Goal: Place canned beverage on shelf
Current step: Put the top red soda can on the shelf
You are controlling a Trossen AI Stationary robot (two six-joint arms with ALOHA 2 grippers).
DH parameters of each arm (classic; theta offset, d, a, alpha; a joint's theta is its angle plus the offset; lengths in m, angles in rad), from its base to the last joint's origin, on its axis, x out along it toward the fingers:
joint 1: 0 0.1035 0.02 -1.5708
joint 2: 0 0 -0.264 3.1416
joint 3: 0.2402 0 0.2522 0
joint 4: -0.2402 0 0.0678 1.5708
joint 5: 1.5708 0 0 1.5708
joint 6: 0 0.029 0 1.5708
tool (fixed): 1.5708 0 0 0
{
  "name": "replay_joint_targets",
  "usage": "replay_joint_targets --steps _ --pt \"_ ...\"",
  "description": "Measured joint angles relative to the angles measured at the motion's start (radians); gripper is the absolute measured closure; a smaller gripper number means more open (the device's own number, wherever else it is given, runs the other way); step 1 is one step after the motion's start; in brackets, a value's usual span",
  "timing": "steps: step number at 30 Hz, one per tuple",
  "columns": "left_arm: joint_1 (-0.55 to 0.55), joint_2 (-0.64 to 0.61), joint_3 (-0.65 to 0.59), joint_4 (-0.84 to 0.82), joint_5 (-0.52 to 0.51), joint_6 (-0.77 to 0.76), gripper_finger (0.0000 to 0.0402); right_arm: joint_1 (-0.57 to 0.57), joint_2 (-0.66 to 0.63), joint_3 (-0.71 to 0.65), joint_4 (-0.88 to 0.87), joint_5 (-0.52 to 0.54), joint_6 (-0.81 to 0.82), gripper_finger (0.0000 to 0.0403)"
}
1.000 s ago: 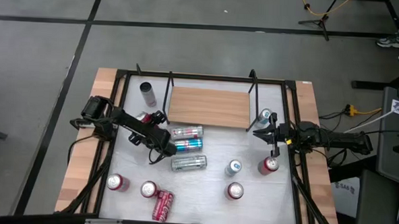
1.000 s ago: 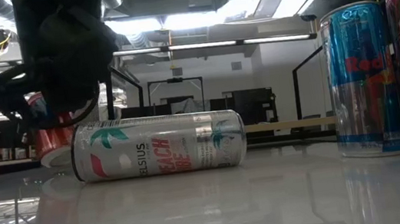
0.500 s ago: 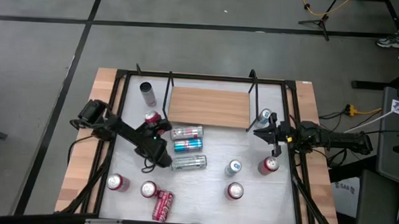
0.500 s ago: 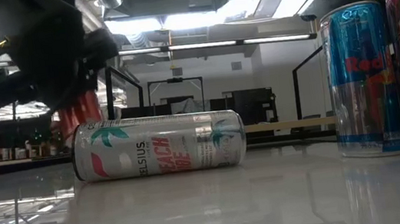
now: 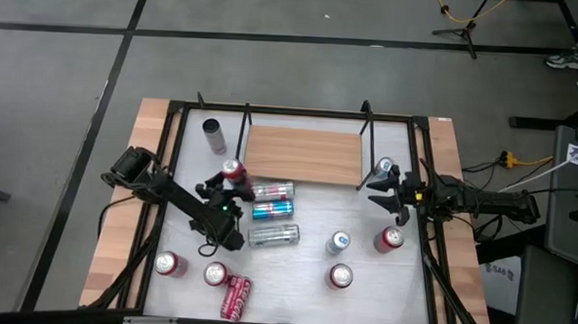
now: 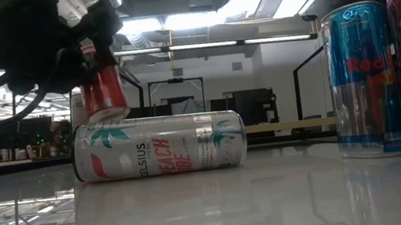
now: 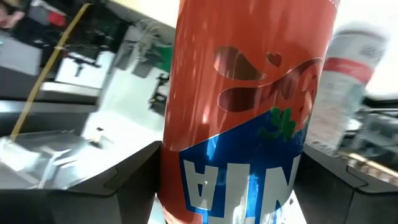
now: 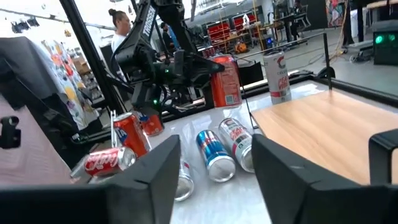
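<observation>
My left gripper point(image 5: 230, 175) is shut on a red can with a blue band point(image 7: 242, 106) and holds it in the air, left of the wooden shelf board point(image 5: 302, 153). In the low view the can point(image 6: 102, 90) hangs above a lying Celsius can point(image 6: 158, 144). It also shows in the right wrist view point(image 8: 225, 81). My right gripper point(image 5: 380, 191) is open and empty at the shelf's right end, beside a standing can point(image 5: 385, 167). My left gripper pinches the red can's round side wall point(image 7: 186, 168) between its two fingers point(image 7: 118, 183), one on each side. The fingers come roughly level from the table's near-left side. The can stands upright in the hold, lifted clear of the table and of the lying cans.
Three cans lie side by side near the shelf's front edge point(image 5: 271, 212). A pale can point(image 5: 213, 129) stands at the far left. Standing cans are at the right point(image 5: 337, 243) point(image 5: 390, 238) point(image 5: 340, 276) and near left point(image 5: 171, 264); a red can lies near the front point(image 5: 235, 296).
My left gripper has risen with the red can, lifting it off the table to above the lying cans, and has carried it toward the table's right, closer to the shelf. The can stays upright.
</observation>
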Motion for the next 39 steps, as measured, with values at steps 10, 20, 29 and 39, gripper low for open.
replay_joint_targets --steps 10,20,29,39 --pt "-0.004 0.0 0.0 0.0 -0.169 0.0 0.0109 0.0 0.0 0.0 0.117 -0.025 0.109 0.0165" --pt "0.0 0.0 0.0 0.0 -0.268 0.0 0.0109 0.0 0.0 0.0 0.172 -0.044 0.109 0.0164" --pt "0.061 0.0 0.0 0.0 -0.269 0.0 0.0109 0.0 0.0 0.0 0.17 -0.042 0.098 0.0164" --pt "0.132 0.0 0.0 0.004 -0.287 0.025 0.0109 0.0 0.0 0.0 0.169 -0.042 0.097 0.0164"
